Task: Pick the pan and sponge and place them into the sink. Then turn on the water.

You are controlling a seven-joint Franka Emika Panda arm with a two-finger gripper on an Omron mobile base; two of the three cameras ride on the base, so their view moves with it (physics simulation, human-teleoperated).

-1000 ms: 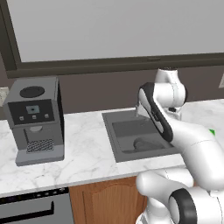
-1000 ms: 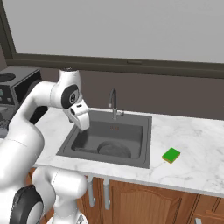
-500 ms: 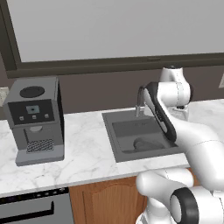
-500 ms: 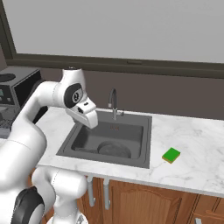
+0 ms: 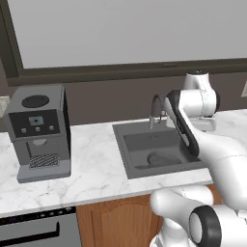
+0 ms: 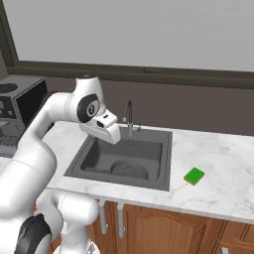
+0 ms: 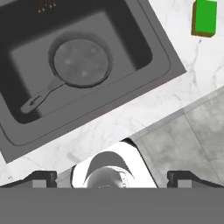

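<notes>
Pan (image 7: 81, 62) fills sink (image 7: 144, 33) centre (sponge (image 7: 204, 17) outside, on counter).

pan (image 5: 163, 158) inside sink (image 5: 126, 159)

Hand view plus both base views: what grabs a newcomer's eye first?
The pan lying flat in the sink, handle toward a corner. Next, the green sponge alone on the counter right of the basin. The gripper hangs open above the sink.
</notes>
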